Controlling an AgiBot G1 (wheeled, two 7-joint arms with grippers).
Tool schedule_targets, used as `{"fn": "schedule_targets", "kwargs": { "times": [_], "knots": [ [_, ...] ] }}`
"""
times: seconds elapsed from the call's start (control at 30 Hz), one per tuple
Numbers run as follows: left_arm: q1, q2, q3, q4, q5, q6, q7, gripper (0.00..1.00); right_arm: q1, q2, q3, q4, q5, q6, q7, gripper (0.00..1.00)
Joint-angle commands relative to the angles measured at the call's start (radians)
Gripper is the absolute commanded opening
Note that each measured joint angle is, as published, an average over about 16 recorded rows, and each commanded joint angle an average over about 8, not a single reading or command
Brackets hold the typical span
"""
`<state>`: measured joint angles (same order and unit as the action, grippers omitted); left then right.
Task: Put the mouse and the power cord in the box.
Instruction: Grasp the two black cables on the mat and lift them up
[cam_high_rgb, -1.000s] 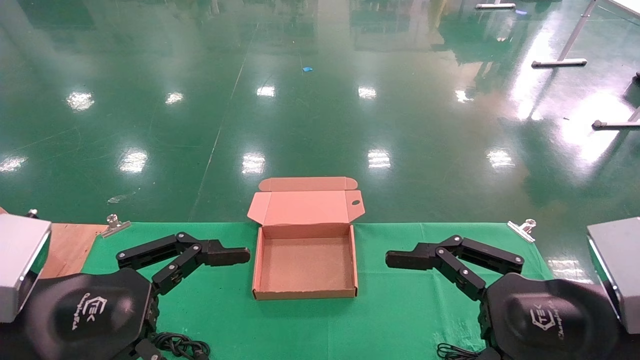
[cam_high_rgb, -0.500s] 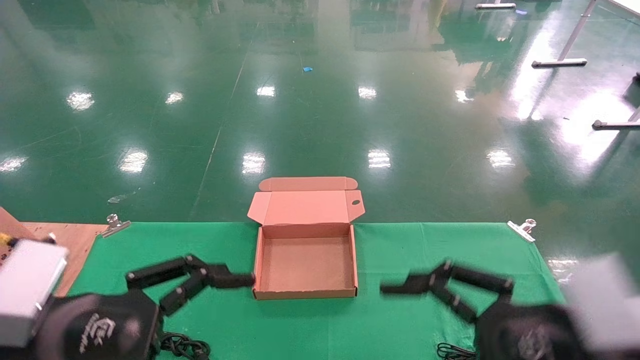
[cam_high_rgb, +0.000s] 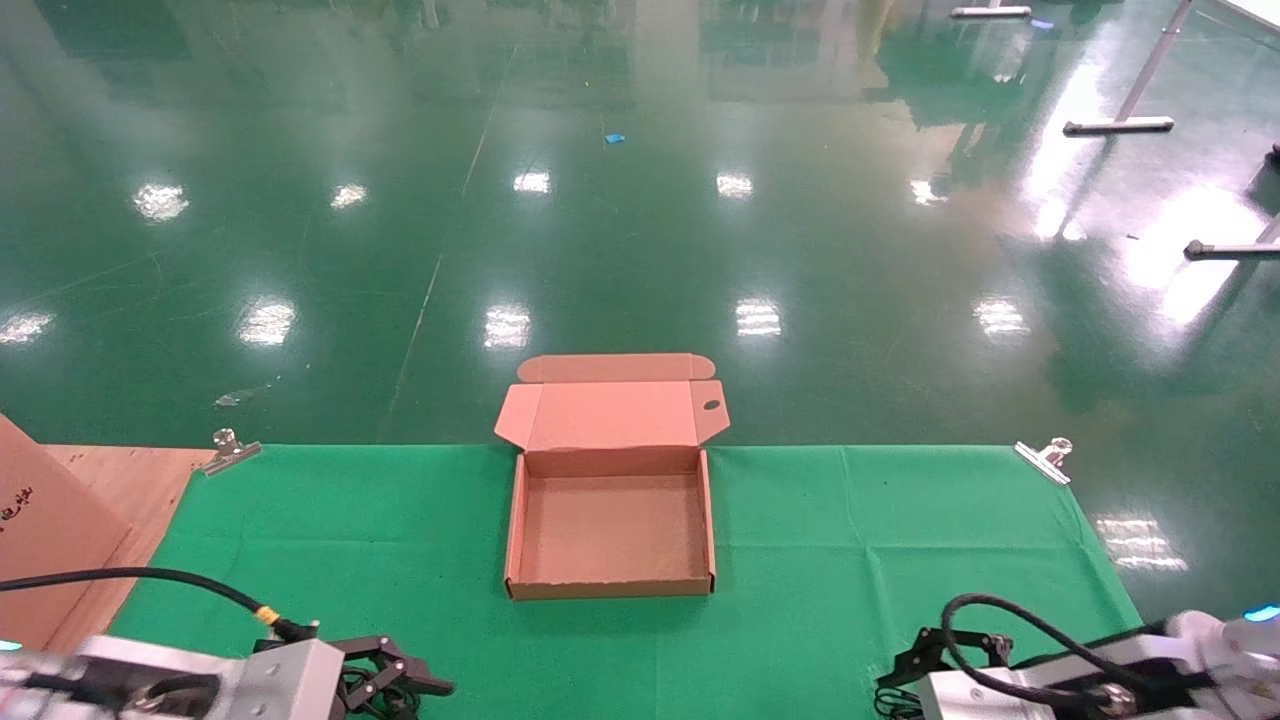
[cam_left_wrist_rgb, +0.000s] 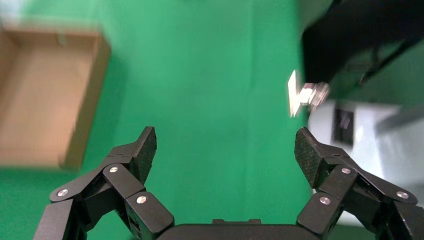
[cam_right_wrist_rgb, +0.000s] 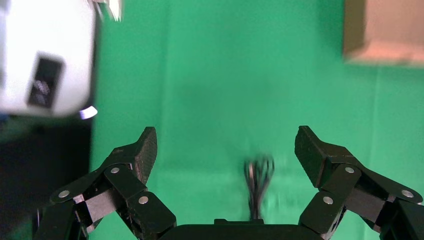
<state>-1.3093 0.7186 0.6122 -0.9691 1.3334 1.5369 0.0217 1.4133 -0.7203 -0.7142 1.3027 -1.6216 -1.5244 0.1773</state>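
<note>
1. The box (cam_high_rgb: 610, 530) lies open at the centre of the green cloth (cam_high_rgb: 850, 520), lid folded back toward 12 o'clock.
2. The left gripper (cam_left_wrist_rgb: 225, 150), fingers spread wide, sits low at 7 o'clock.
3. The right gripper (cam_right_wrist_rgb: 225, 150), equally spread, hovers at 5 o'clock over a thin black bundled cable (cam_right_wrist_rgb: 258, 181).

Matt brown cardboard box (cam_high_rgb: 610, 520) on matt green cloth table cover (cam_high_rgb: 820, 560); glossy green floor (cam_high_rgb: 640, 200); shiny metal clips (cam_high_rgb: 1043, 458); bare wooden board (cam_high_rgb: 130, 480).
</note>
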Motion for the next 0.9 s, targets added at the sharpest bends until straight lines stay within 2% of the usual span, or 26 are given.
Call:
{"fn": "schedule_targets", "kwargs": {
  "times": [0.03,0.2,0.37,0.67,0.9],
  "knots": [
    [-0.030,0.026,0.041,0.066,0.081,-0.007,0.035,1.00,0.019,-0.019,-0.041,-0.006,-0.083,0.011,0.006,1.00],
    [-0.104,0.111,0.111,0.244,0.256,-0.082,0.136,1.00,0.033,-0.089,-0.101,-0.106,-0.241,0.068,-0.040,1.00],
    [-0.145,0.194,0.140,0.421,0.334,-0.171,0.249,1.00,0.040,-0.165,-0.142,-0.254,-0.333,0.134,-0.120,1.00],
    [-0.201,0.316,0.169,0.670,0.396,-0.288,0.408,1.00,0.059,-0.276,-0.177,-0.531,-0.385,0.227,-0.282,1.00],
    [-0.240,0.361,0.183,0.785,0.421,-0.326,0.474,1.00,0.079,-0.336,-0.174,-0.722,-0.376,0.297,-0.398,1.00]
  ]
}}
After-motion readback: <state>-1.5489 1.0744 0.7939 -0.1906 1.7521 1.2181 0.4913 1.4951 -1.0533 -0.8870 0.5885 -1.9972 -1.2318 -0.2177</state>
